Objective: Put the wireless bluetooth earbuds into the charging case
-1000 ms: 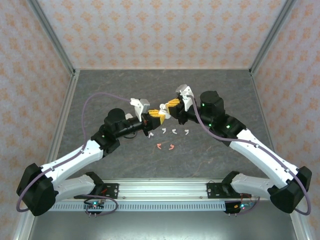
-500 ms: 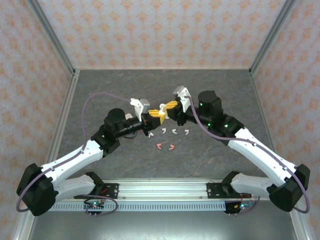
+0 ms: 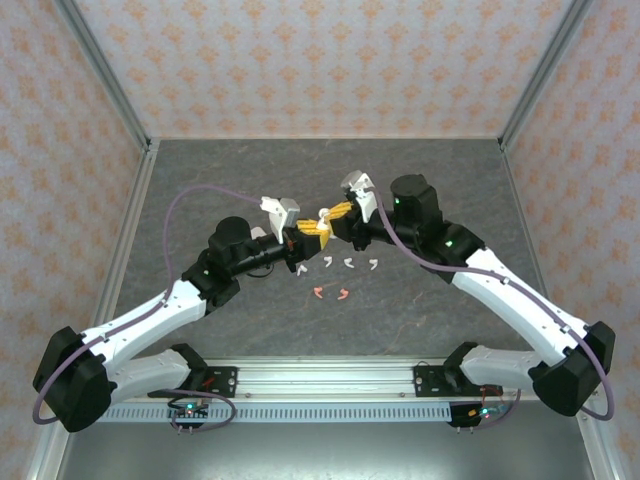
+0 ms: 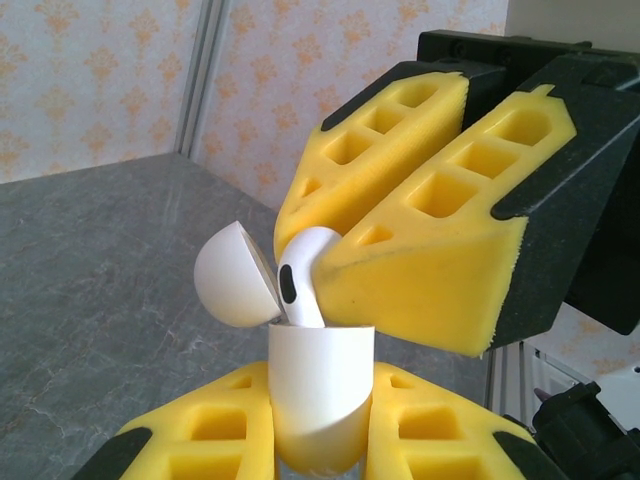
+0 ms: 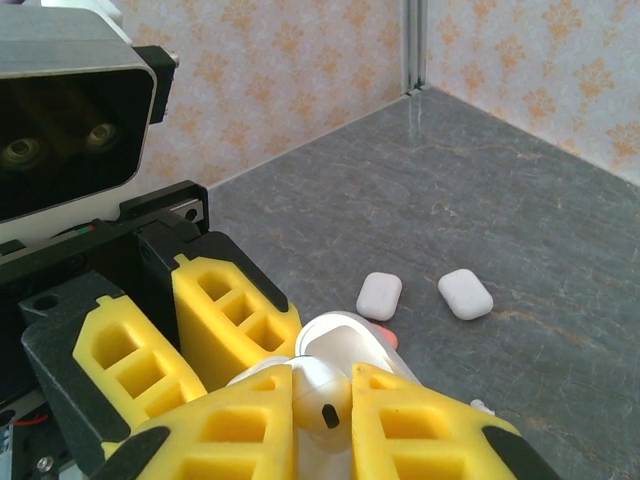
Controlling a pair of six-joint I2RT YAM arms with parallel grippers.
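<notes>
**Earbud held stem-down at the mouth of an open case**

The right gripper has its 2 yellow foam fingers pinched together on a white earbud, holding it at the open mouth of the charging case. The earbud's long axis stands nearly upright, tilted a little. Its rounded head is on top and its stem points down into the case, the lower end hidden behind the rim. The dark patch on the head faces the lid, which is swung back to one side.

The left gripper is clamped on the lower body of the case, holding it upright with the opening facing up. The 2 grippers meet tip to tip over the middle of the table, the right one slanting down onto the earbud.

The left arm reaches in from its base at the near edge, elbow bent outward. The right arm mirrors it.

On the table near the grippers lie 4 loose white earbuds in a row, with 2 pink earbuds nearer the bases. In the right wrist view, 2 closed cases lie flat side by side, not touching.
</notes>
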